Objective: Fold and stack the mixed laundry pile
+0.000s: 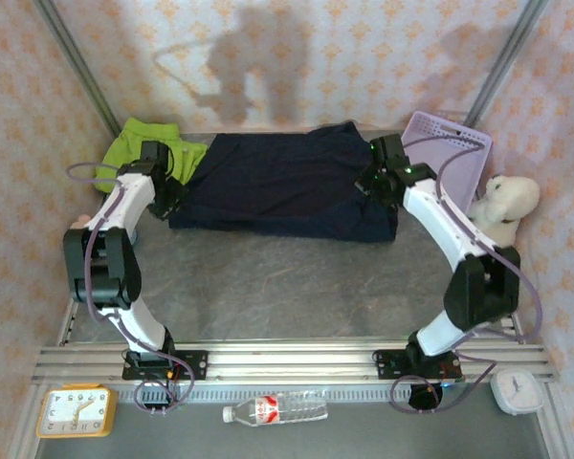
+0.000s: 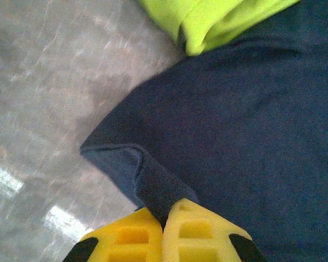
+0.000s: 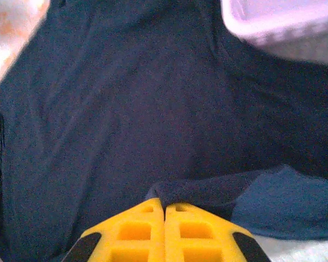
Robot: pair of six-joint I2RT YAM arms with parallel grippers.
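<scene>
The dark navy garment lies spread across the back of the table. My left gripper is shut on its near left corner, a fold of navy cloth pinched between the yellow fingers. My right gripper is shut on the garment's right edge, where a navy fold runs into the yellow fingertips. The lime-green garment lies bunched at the back left, its edge resting on the navy one.
A lavender basket stands at the back right, its rim near the right gripper. A white plush toy sits against the right wall. In front of the rail lie a clock, a bottle and a timer.
</scene>
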